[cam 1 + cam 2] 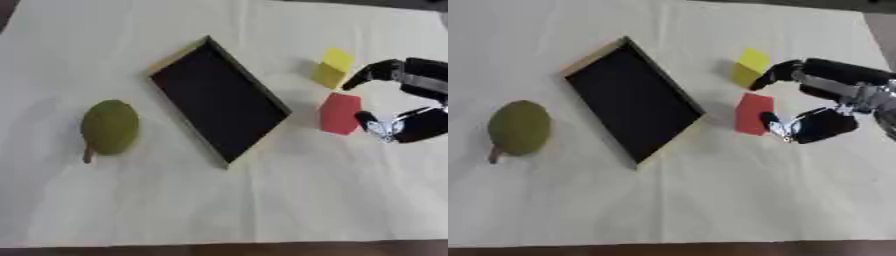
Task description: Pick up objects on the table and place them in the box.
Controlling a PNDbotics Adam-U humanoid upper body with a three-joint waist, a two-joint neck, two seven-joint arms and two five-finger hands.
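Observation:
A shallow box (178, 53) with a black inside and a pale wooden rim lies slantwise in the middle of the cloth, with nothing in it. To its left lies a green pear-shaped fruit (110, 126) with a short brown stem. Right of the box stand a yellow block (333, 67) and, just below it, a red block (339, 113). My right hand (852, 92) reaches in from the right edge and is open. Its fingers (780, 72) arch towards the yellow block, while its thumb (779, 126) sits at the red block's lower right side. The left hand is out of sight.
A cream cloth (262, 200) covers the table. Its front edge (219, 249) runs along the bottom of the view, with dark floor past it. Bare cloth spreads in front of the box and the fruit.

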